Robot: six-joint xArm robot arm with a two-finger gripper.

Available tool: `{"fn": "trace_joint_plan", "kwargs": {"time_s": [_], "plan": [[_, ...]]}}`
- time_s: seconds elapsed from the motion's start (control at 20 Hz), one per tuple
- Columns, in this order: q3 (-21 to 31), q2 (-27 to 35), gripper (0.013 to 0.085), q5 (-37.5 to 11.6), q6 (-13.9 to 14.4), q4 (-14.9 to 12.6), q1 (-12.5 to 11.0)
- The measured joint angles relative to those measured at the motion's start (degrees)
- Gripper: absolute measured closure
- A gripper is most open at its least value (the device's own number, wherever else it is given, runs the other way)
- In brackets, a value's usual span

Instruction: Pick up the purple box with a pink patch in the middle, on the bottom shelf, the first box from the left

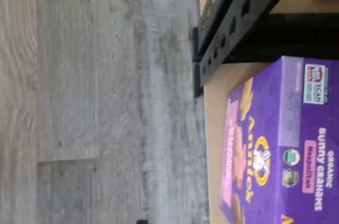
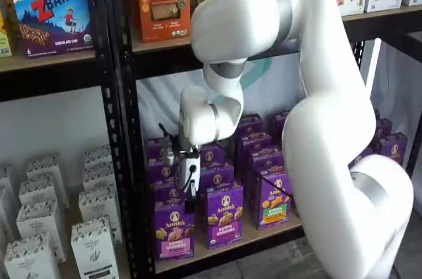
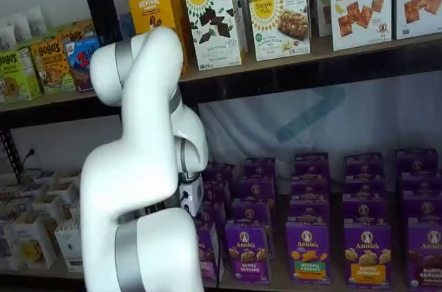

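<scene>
Leftmost among the front cartons on the bottom shelf [image 2: 264, 234] stands the purple box [image 2: 174, 229], upright, pink band low on its front, beside a carton with a darker purple band [image 2: 224, 215]. Just in front of the purple box hangs the gripper [image 2: 189, 203], apart from it; its fingers stand spread wide, holding nothing. Closer up, the purple box [image 1: 280, 144] sits near the shelf's front edge.

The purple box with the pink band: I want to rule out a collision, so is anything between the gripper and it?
Nothing visible stands between them. In a shelf view the gripper hangs just in front of the purple box, which stands at the front edge of the bottom shelf. Its neighbour, the purple carton with the darker band, stands alongside, not in the gap.
</scene>
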Motion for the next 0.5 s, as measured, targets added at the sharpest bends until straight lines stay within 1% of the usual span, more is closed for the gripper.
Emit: {"fn": "trace_joint_plan", "kwargs": {"time_s": [0.1, 0.25, 0.5], "plan": [[-0.52, 0.73, 0.0130, -0.91, -0.95, 1.32, 0.26], [-1.92, 2.11, 0.0130, -1.21, -1.25, 2.00, 0.58], [-4.31, 4.86, 0.0130, -3.36, -1.04, 2.28, 1.09]]}}
